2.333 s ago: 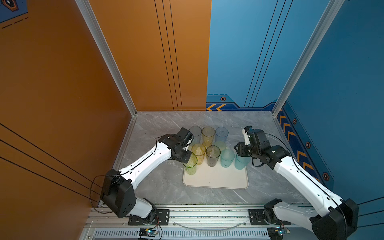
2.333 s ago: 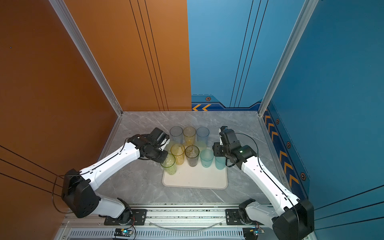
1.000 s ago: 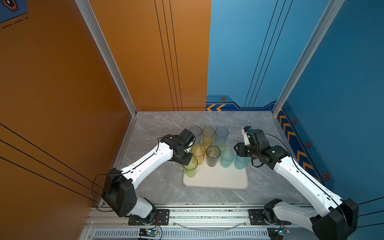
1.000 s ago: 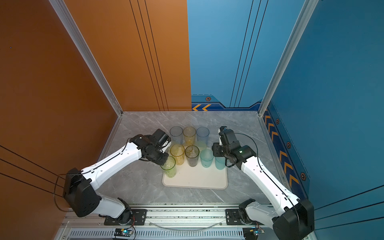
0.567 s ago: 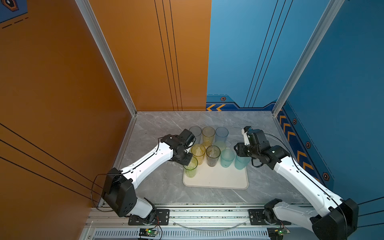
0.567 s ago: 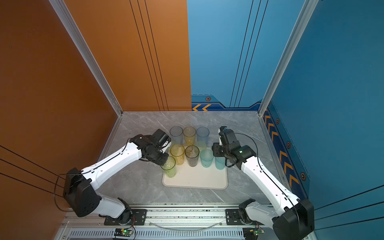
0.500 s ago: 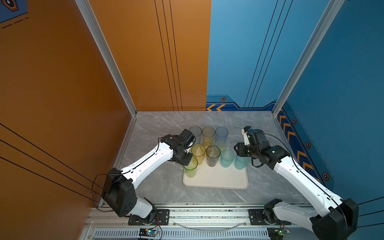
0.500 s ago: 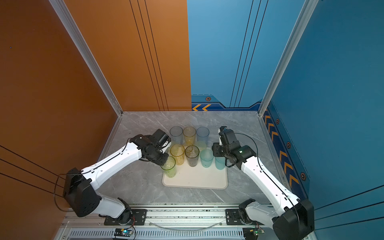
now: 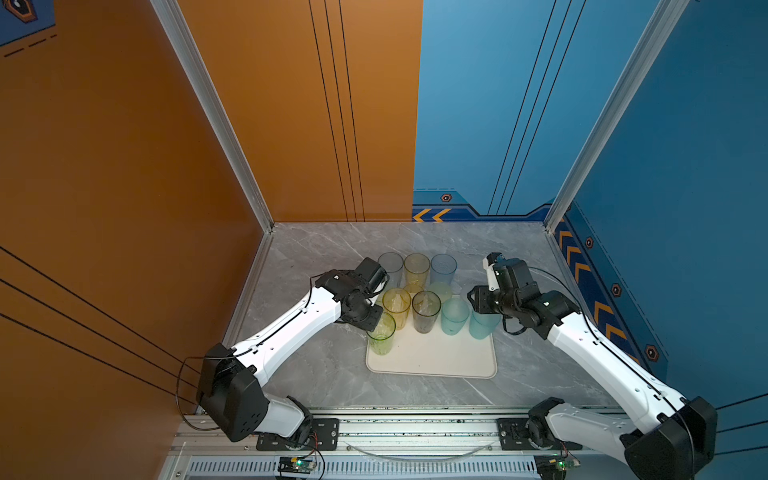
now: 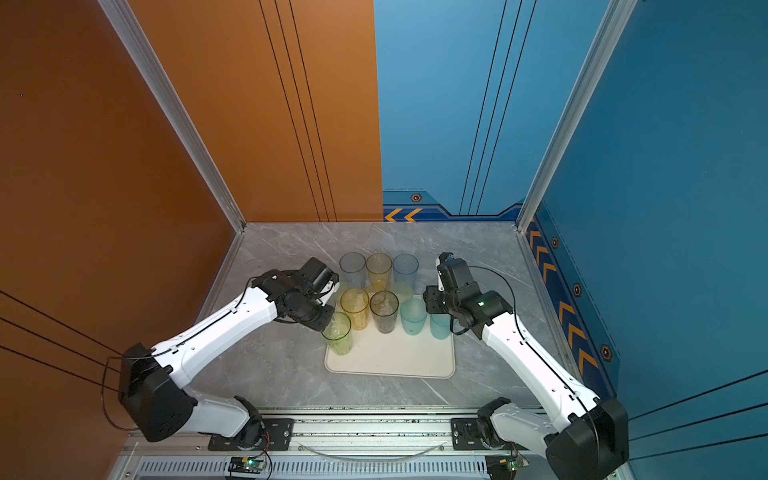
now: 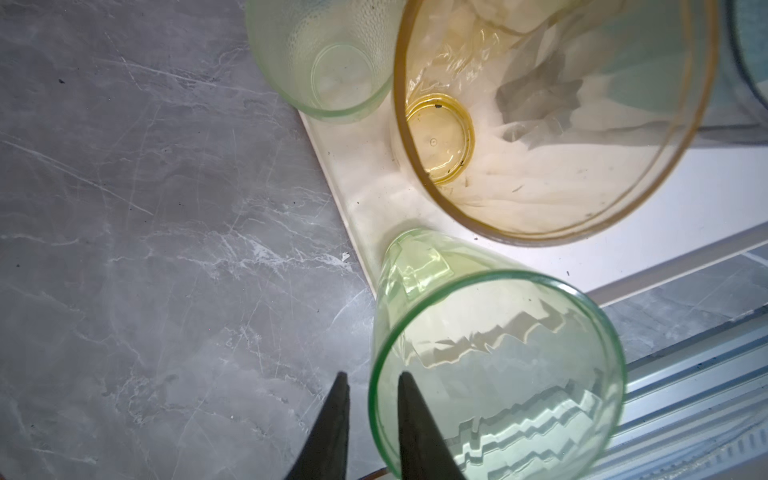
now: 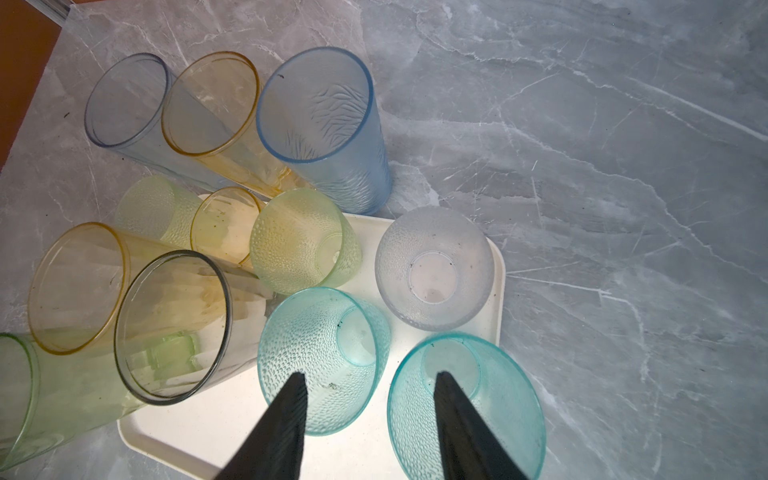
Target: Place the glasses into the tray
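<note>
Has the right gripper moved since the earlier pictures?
No. In a top view the right gripper still hangs over the far right corner of the tray, above the same teal glass.

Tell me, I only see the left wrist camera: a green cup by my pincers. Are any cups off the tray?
Observer: Yes, a grey glass, a yellow glass and a blue glass stand on the table behind the tray.
Operator: What's my other arm doing?
Observer: The right gripper is open above the teal glasses at the tray's right end.
Operator: Any cup with no colour?
Observer: A clear glass sits in the tray's far right corner.
</note>
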{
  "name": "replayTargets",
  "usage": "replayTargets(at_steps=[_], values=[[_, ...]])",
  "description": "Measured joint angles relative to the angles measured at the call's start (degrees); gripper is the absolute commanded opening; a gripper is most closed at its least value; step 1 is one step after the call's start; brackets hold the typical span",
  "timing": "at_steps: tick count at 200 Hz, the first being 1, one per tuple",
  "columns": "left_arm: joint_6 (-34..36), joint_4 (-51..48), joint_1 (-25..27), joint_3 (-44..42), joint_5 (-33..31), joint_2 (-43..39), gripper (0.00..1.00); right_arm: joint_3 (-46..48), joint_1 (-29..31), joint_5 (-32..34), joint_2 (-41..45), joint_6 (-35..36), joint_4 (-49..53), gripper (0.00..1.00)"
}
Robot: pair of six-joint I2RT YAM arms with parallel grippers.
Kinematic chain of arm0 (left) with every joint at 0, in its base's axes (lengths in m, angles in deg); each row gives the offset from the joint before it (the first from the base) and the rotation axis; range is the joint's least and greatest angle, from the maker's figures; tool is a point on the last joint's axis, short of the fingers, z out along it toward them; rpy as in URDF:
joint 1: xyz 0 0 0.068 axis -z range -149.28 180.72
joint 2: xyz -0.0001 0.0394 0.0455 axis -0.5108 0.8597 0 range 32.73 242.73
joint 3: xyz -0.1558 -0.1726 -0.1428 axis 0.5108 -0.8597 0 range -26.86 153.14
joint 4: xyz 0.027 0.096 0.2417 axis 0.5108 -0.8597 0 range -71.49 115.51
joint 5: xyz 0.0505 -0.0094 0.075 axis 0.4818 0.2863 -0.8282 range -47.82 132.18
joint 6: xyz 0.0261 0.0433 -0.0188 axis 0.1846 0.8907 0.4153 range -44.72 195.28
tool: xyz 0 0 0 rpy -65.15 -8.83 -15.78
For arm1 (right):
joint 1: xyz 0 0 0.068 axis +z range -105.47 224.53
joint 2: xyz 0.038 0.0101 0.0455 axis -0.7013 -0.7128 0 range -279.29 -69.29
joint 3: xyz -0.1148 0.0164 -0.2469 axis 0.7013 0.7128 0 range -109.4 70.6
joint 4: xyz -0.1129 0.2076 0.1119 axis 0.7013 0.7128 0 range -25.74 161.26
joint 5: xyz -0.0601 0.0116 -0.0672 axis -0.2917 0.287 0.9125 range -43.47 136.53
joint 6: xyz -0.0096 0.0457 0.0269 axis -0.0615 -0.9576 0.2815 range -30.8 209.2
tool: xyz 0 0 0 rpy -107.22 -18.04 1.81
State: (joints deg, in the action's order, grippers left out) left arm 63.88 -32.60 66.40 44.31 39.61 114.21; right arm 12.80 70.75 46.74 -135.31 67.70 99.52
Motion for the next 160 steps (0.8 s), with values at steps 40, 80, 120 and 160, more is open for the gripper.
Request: replayTargets(at_steps=[40,80,120,160], values=[[-0.04,0.02,-0.15,0.0,-1.42,-2.01,0.24,0.0,0.11,-0.02,-0.37,0.0,0.0,0.49],[-0.33,0.7,-0.98,-0.13,-2.29,-7.85,0.23,-1.62,0.15,0.0,-1.25,0.02,0.26,0.49],[-1.6,5.81,-2.12,-4.44,-4.13,-17.42,0.24,-2.34,0.57,0.09,-1.95,0.02,0.42,0.49],[-3.74,17.79,-3.17,-14.36,-5.14,-25.64,0.28,-4.94,0.81,1.6,-4.44,0.22,2.25,0.49]])
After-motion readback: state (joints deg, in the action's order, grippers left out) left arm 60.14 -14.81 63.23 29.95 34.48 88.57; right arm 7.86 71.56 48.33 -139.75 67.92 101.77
